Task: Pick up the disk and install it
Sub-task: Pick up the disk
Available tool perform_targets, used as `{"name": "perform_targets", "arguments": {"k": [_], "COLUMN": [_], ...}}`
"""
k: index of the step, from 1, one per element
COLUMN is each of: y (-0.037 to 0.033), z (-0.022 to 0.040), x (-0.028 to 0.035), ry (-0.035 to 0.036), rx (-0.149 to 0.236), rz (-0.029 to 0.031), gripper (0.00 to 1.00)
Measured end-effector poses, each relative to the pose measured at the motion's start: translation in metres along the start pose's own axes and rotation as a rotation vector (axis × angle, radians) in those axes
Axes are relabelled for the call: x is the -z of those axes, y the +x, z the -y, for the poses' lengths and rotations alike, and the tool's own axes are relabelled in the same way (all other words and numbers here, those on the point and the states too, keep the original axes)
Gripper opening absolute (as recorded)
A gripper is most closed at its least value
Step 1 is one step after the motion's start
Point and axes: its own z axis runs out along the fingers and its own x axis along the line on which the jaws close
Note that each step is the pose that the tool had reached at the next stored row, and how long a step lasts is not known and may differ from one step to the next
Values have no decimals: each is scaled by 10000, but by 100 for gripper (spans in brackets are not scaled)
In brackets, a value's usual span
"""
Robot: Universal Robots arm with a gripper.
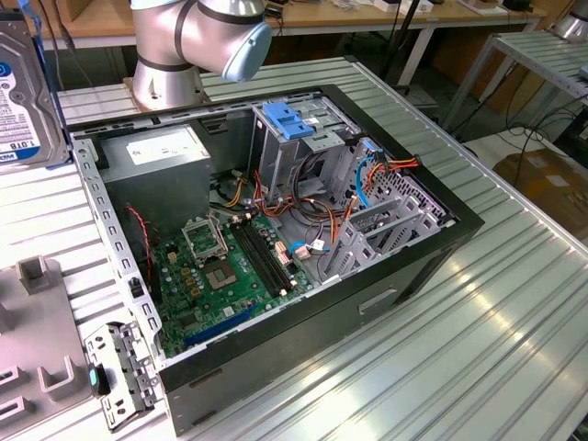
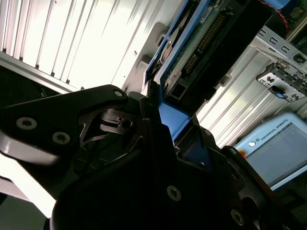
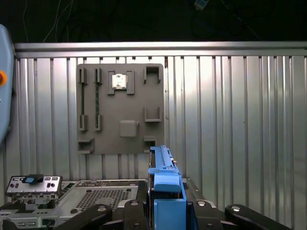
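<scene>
The disk [image 1: 20, 87], grey metal with a white and blue label and a bright blue rail along its side, hangs upright at the exterior view's far left, above the table and apart from the open computer case [image 1: 413, 266]. In both wrist views my gripper [image 3: 165, 213] is shut on the disk [image 3: 164, 184], its black fingers clamping the blue carrier rail. The second wrist view shows the disk's [image 2: 201, 48] green circuit board underside rising from the gripper [image 2: 175, 139]. The case's drive cage, with a light-blue latch plate [image 1: 289, 119], sits at the back of the case.
The case lies on its side on the ribbed metal table [image 1: 478, 349], its motherboard [image 1: 230, 266] and cables exposed. A grey fixture plate [image 3: 120, 108] and a small metal bracket [image 1: 119, 372] lie beside the case. The arm's base [image 1: 165, 55] stands behind it. A teach pendant [image 2: 278, 148] is nearby.
</scene>
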Motion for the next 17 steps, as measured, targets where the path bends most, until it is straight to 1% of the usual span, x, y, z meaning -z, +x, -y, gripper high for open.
{"name": "perform_targets", "arguments": {"k": [5, 7, 11, 14, 17], "y": [-1, -3, 1, 34, 113], "z": [60, 108, 134, 143, 152], "x": [1, 1, 1, 2, 3], "ry": [0, 0, 0, 0, 0], "rx": [0, 0, 0, 0, 0], "rz": [0, 0, 0, 0, 0], "gripper": [37, 37, 37, 37, 37]}}
